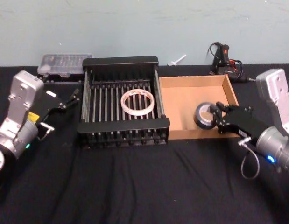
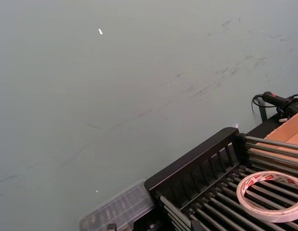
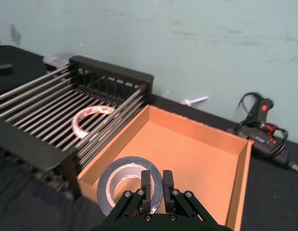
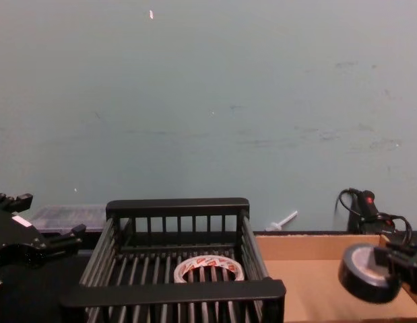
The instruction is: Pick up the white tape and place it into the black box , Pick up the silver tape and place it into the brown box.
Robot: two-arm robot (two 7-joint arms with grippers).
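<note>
The white tape (image 1: pixel 138 103) with red marks lies flat on the slatted floor of the black box (image 1: pixel 123 138), also seen as the white tape (image 2: pixel 271 195) and the white tape (image 4: pixel 208 269). My right gripper (image 1: pixel 218 116) is shut on the wall of the silver tape (image 1: pixel 204 116), holding it tilted just above the front part of the brown box (image 1: pixel 181 100). In the right wrist view the fingers (image 3: pixel 146 185) pinch the silver tape (image 3: pixel 121 180) over the brown box (image 3: pixel 187 154). My left gripper (image 1: pixel 69 100) stands open to the left of the black box, empty.
A clear plastic case (image 1: pixel 65 63) sits at the back left beside the black box. A black glue gun with cables (image 1: pixel 223 56) lies at the back right, and a small white stick (image 1: pixel 178 59) lies by the wall. Black cloth (image 1: pixel 144 186) covers the table.
</note>
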